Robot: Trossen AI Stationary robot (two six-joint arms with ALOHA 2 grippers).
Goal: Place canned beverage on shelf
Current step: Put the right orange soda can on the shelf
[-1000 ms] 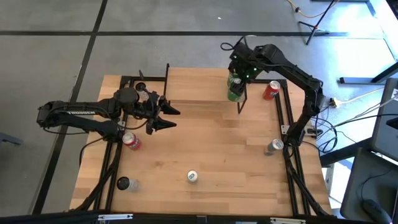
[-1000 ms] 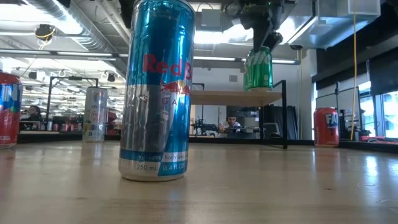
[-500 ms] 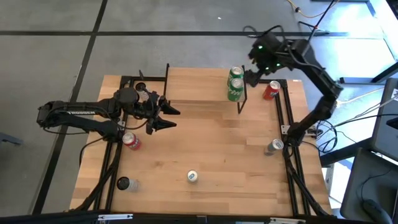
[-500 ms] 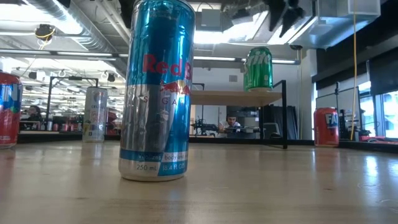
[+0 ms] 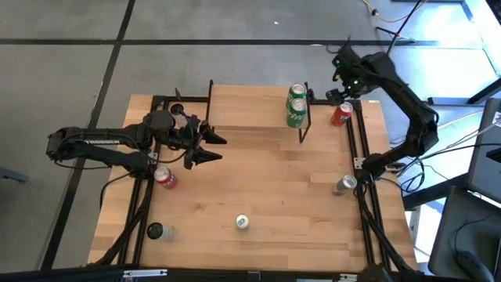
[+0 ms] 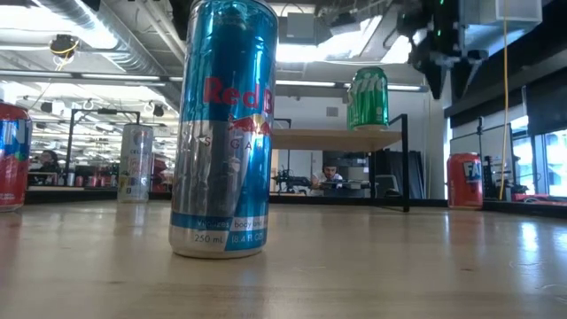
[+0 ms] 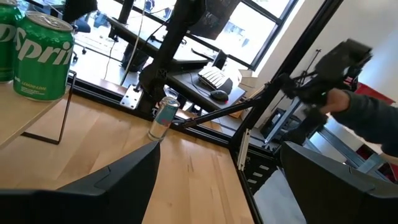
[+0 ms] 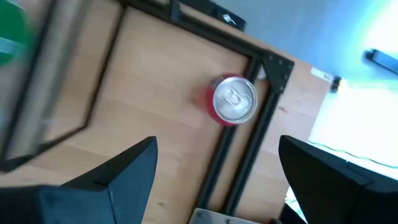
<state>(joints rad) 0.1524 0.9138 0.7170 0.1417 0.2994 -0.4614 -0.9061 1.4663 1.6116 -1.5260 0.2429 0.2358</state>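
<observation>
Nearest the low camera, a blue and silver can (image 6: 224,128) stands upright on the tabletop (image 5: 258,180); from above its silver lid shows close to the front edge (image 5: 243,222). A dark can (image 5: 156,231) stands at the front left corner. A red can (image 5: 164,178) stands upright by the left rail, just below the left arm.

Mid-table, the left tool (image 5: 205,146) waits above the tabletop with its fingers spread and nothing between them; its fingers (image 7: 112,180) frame the left wrist view. A slim silver can (image 5: 344,185) stands upright beside the right rail; the left wrist view shows it at the tabletop's edge (image 7: 163,118).

Farther back, the shelf (image 5: 258,106) spans the rear of the tabletop, its plank top raised on thin black legs (image 6: 332,138). Two green cans stand upright on the plank at its right end, touching or nearly so: one (image 5: 296,113) nearer the front, the other (image 5: 297,92) behind it. The low view shows a single green can (image 6: 367,97) on the plank; the left wrist view shows both (image 7: 42,57).

A second red can (image 5: 341,114) stands upright on the tabletop, right of the shelf, near the rear right corner (image 8: 231,99).

Farthest, the right tool (image 5: 341,78) hangs above the rear right corner, near the second red can, apart from the green cans. Its fingers (image 8: 124,171) are wide apart and hold nothing.
</observation>
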